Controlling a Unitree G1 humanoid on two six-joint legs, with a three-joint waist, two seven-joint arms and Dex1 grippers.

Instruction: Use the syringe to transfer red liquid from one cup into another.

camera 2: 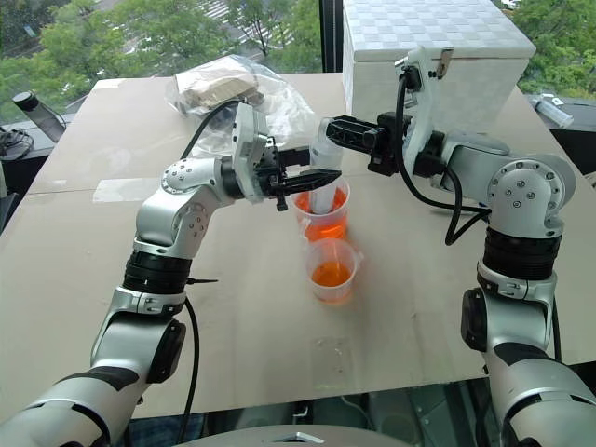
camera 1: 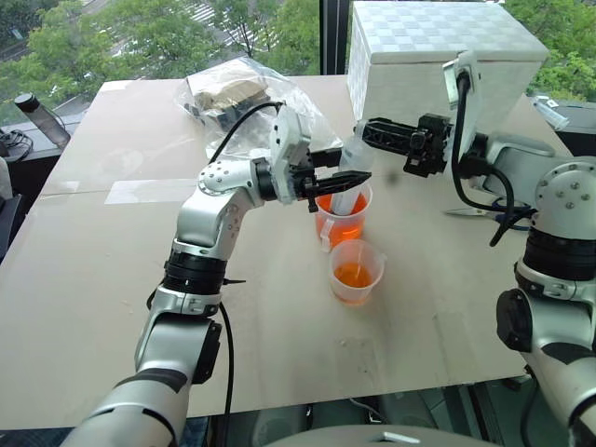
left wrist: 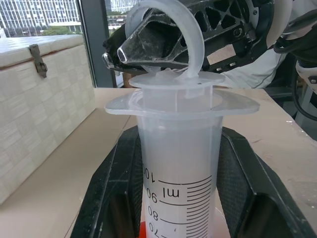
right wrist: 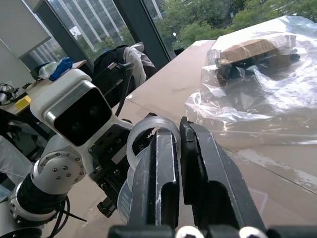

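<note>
The syringe (left wrist: 176, 163) is held upright, its barrel clamped between the left gripper (camera 1: 337, 179) fingers (left wrist: 111, 193), its lower end inside the taller cup (camera 1: 342, 216) of red liquid (camera 1: 343, 223). The right gripper (camera 1: 365, 133) fingers (right wrist: 210, 173) are pressed together through the plunger ring (left wrist: 166, 29) above. The shorter cup (camera 1: 355, 271) stands just beside the taller one, below both grippers.
</note>
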